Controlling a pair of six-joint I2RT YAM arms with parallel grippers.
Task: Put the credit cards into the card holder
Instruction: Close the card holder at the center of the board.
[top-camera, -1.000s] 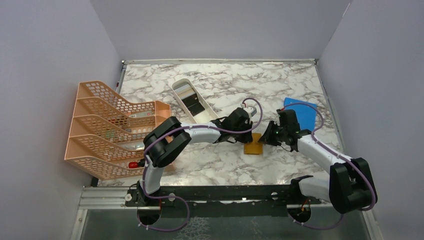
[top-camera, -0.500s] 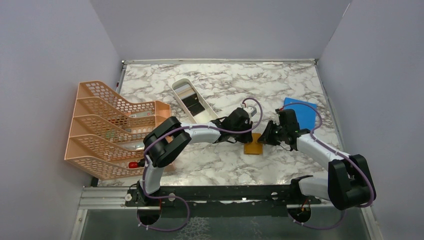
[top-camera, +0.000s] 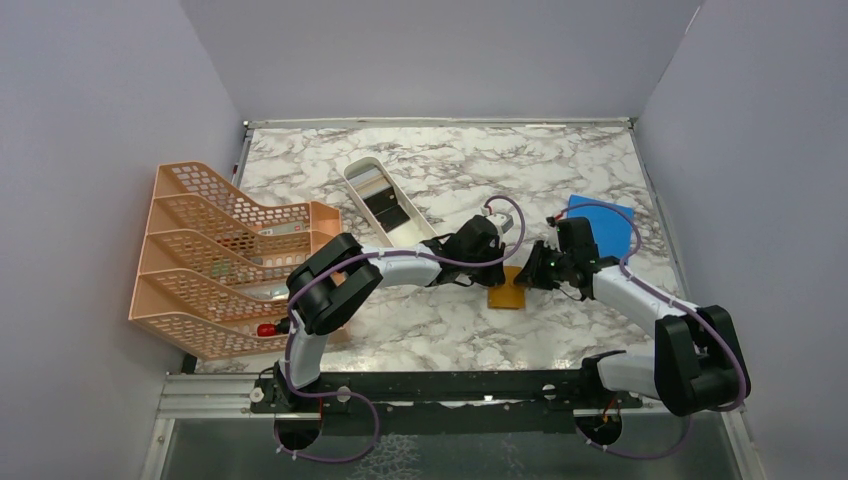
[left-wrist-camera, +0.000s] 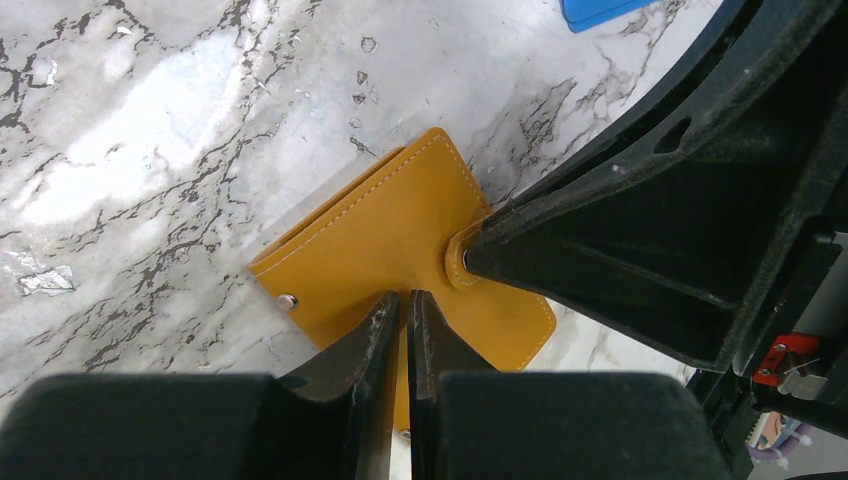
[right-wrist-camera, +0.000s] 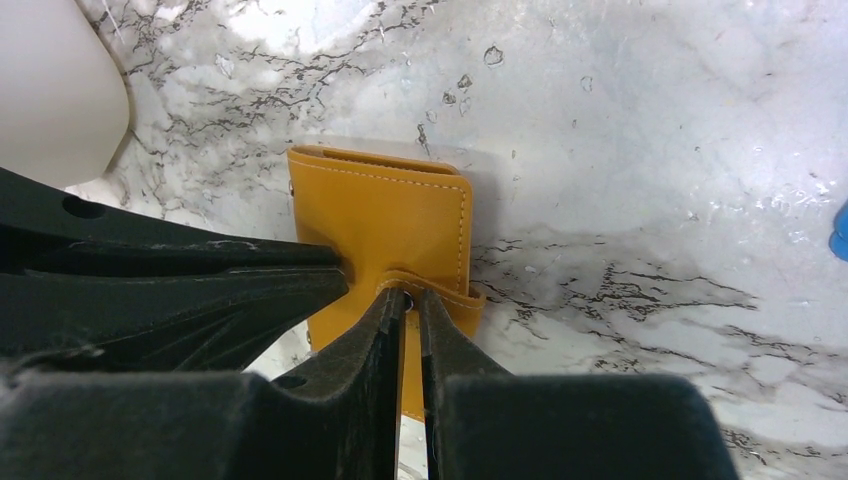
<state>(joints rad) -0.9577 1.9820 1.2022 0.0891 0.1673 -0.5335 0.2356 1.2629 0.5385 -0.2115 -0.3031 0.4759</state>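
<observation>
The card holder (top-camera: 507, 293) lies flat and folded on the bench (top-camera: 430, 330), right of centre, between the two arms. It is nearly square. Its slightly longer axis runs near to far, a little tilted, with the snap tab (right-wrist-camera: 447, 298) toward the right arm. The right tool (right-wrist-camera: 412, 305) is clamped on that tab. The left tool (left-wrist-camera: 402, 325), fingers nearly together, rests its tips on the holder's face just beside it. Since a second ago the holder has not moved, and only the right arm has shifted slightly.

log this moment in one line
card holder: closed, flat on table | left gripper: shut, tips on it | right gripper: pinching its snap tab
</observation>
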